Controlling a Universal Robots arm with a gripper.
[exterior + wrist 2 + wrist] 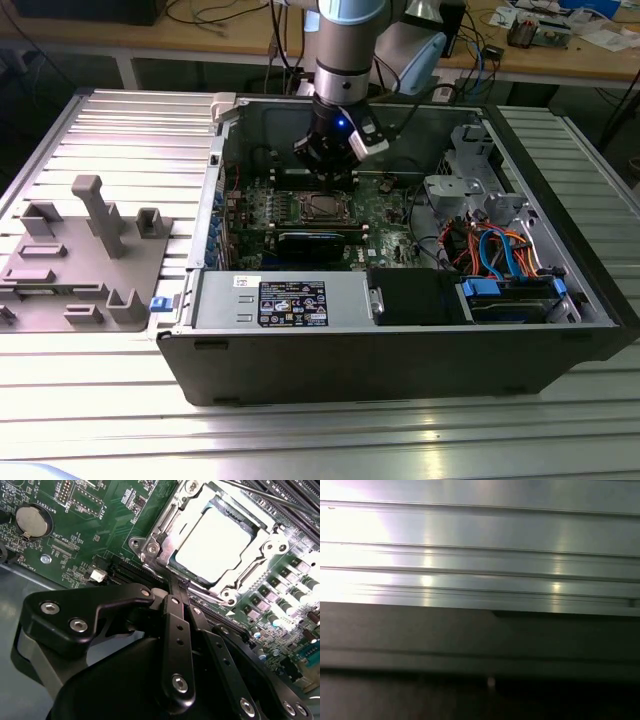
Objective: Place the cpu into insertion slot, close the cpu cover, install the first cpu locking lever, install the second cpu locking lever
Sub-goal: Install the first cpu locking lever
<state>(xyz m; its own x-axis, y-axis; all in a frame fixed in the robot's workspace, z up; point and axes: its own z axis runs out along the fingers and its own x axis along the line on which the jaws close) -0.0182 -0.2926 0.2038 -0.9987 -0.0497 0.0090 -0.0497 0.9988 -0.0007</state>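
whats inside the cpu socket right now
The cpu lies in the insertion slot, its silver-grey top showing through the window of the cpu cover, which lies closed over its edges. The socket's contacts beneath the chip are hidden.

We see a black label (pixel 292 302) with white print on the grey metal box (pixel 280 300) at the case's front. Its lines are too small for us to read, and what may be a row of symbols runs along its lower part. A small white label (pixel 247 282) sits just beside it on the same box. In the second wrist view, fine white lettering (pixel 50 504) marks the green board (pixel 110 525) next to the coin cell (pixel 31 521) and near the insertion slot (pixel 159 536).
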